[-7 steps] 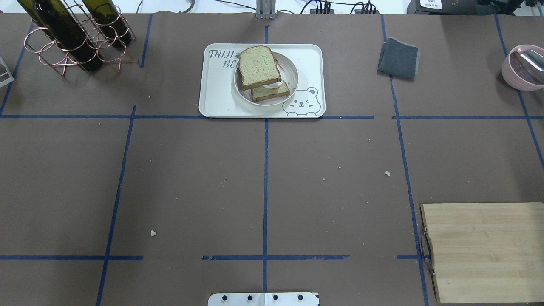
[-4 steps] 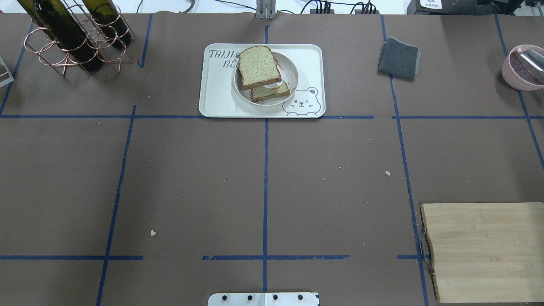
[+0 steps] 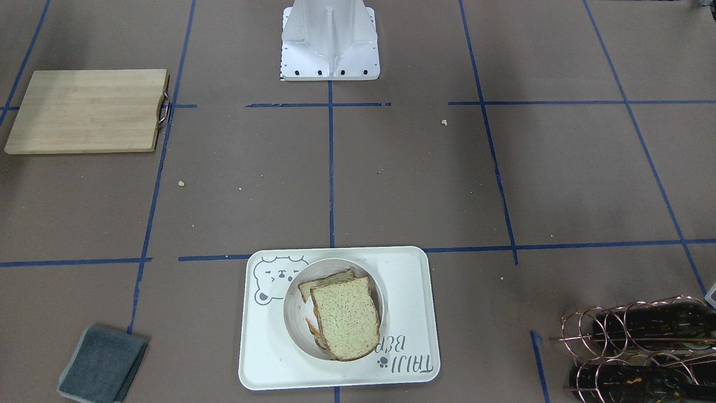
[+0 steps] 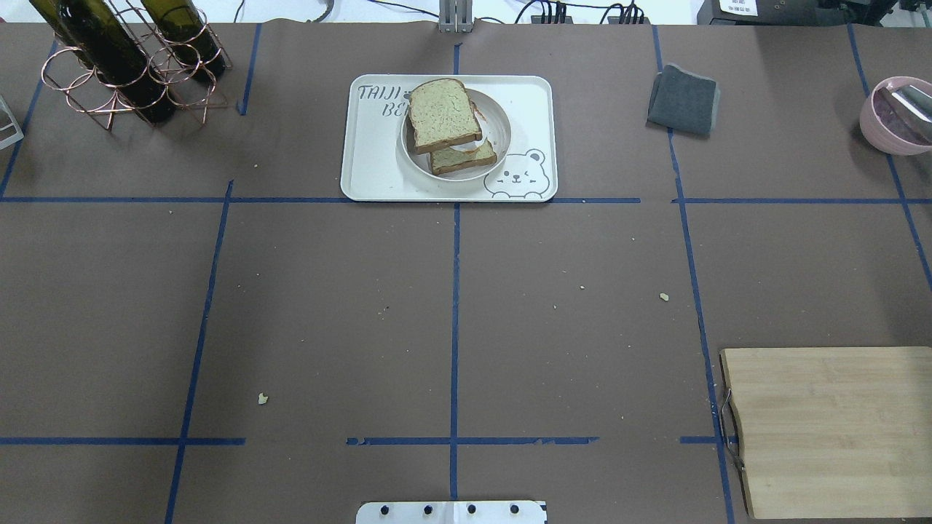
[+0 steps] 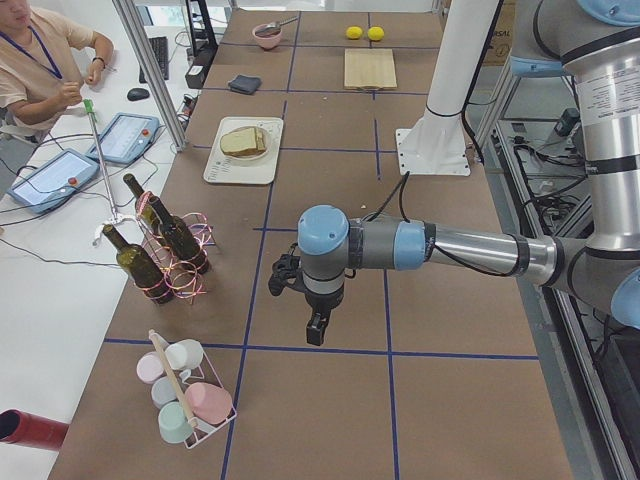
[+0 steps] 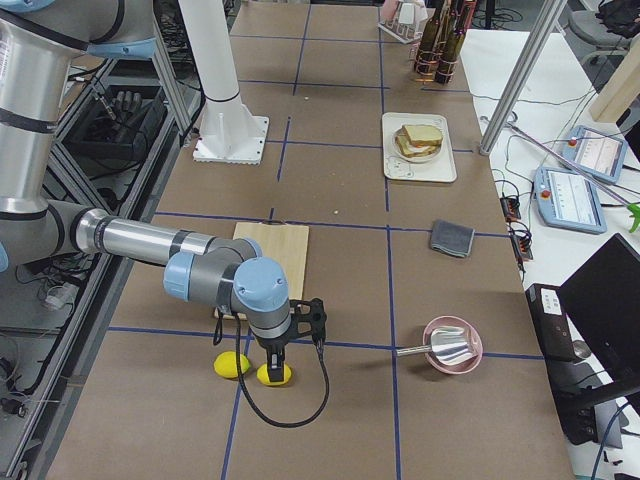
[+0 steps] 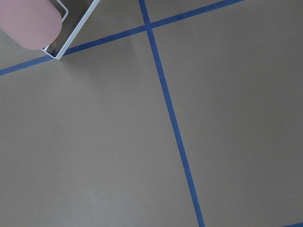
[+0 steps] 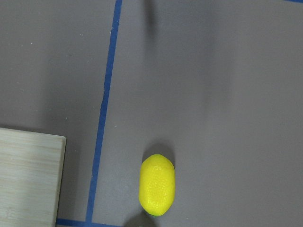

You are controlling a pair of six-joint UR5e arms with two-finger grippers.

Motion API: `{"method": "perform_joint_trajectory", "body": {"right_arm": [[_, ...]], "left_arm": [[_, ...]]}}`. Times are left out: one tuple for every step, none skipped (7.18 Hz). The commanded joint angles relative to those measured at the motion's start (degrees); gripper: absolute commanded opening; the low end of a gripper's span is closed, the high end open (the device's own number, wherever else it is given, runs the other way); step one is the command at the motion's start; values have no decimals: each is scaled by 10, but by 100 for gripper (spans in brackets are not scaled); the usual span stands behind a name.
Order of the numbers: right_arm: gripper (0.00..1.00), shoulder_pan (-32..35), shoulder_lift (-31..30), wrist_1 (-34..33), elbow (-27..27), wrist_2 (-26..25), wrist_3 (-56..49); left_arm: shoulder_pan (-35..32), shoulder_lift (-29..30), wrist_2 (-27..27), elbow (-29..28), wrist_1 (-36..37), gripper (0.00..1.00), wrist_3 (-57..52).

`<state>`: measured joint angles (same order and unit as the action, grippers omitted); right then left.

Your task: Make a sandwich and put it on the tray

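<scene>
Sandwich: assembled. Top slice sits skewed on the lower slice, whose corner pokes out on the robot's side. A sliver of white shows between them, likely the egg.

Location: the stack lies in a round dish, and the dish stands on the tray at the far middle of the table, next to the bear drawing. Nothing touches it.

Left gripper: hangs over bare table at the robot's left end, near the wine bottle rack and well apart from the tray. Only the side camera catches it, so you cannot tell whether its fingers are spread or closed.

Right gripper: hangs high over a lemon at the opposite end, beside the cutting board. It too shows only from the side, so its finger state cannot be told. Its wrist camera shows no bread.

Progress, as a judgement: both parts look done, sandwich built and resting on the tray by way of the dish. What may be left is squaring up the top slice, if you care about neatness. Otherwise you can log this run as finished.
</scene>
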<state>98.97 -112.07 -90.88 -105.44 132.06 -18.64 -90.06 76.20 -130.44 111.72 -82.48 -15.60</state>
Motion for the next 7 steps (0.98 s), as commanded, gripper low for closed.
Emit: {"method": "perform_joint_trajectory", "body": {"right_arm": [[100,0,-6,-2,-1,0,-2],[100,0,-10,0,-1,0,-2],[100,0,-14,0,-2,0,-2],[100,0,-14,0,-2,0,-2],[100,0,-15,0,-1,0,-2],[100,0,-16,0,-1,0,-2],[100,0,-18,0,-1,0,-2]], "left_arm": [[1,-4,-1,1,2,100,-3],[0,-6,-2,0,4,100,-3],[0,-6,-2,1,17,100,-2],[1,-6,-2,3,27,100,-3],[1,-6,-2,3,28,100,-3],[0,-6,-2,4,28,100,-2],[1,-6,-2,4,28,100,-3]]}}
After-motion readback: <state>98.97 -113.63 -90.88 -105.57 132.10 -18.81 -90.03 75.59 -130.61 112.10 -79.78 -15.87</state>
